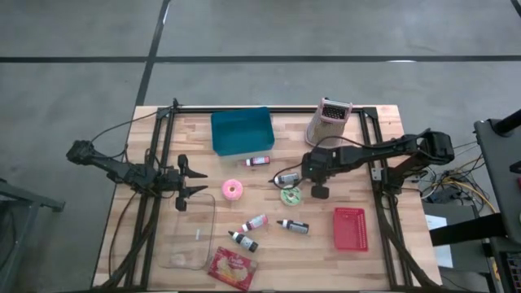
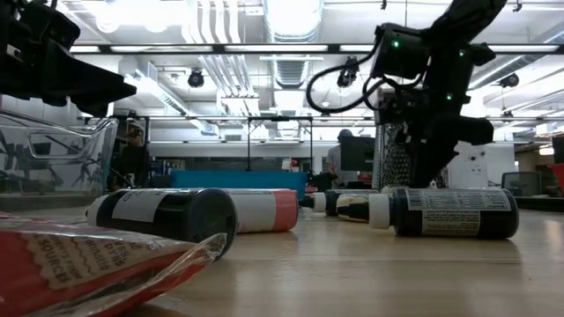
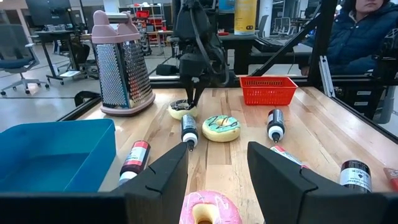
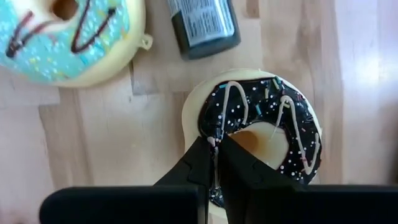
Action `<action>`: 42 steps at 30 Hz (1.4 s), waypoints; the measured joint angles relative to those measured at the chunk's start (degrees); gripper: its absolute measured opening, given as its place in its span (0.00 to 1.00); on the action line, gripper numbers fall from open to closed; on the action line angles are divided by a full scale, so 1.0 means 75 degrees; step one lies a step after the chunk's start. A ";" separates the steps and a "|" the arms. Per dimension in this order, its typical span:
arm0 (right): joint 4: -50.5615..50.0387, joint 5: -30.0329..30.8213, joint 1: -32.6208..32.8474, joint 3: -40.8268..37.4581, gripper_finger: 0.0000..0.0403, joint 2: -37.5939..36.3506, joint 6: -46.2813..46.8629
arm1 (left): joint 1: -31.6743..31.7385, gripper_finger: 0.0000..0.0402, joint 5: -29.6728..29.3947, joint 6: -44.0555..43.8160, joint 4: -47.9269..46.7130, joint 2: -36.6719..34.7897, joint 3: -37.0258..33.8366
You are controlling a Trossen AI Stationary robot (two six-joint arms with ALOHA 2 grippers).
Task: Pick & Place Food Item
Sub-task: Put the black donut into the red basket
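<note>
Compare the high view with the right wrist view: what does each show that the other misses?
Only the high view shows the blue bin, red basket, grater, pink donut and the waiting left pincer. Only the right wrist view shows the right pincer shut on the rim of a chocolate donut. Both show the blue donut and a bottle beside it.
</note>
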 joint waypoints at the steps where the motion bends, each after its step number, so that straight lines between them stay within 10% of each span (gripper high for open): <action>1: -0.0032 0.0040 0.0055 0.0054 0.03 0.0000 0.0032 | -0.0002 0.42 0.0000 0.0000 0.0000 0.0000 0.0000; 42: -0.5227 0.0661 0.4605 0.2951 0.03 -0.0414 0.5059 | -0.0001 0.42 0.0003 -0.0172 -0.0055 0.0122 0.0003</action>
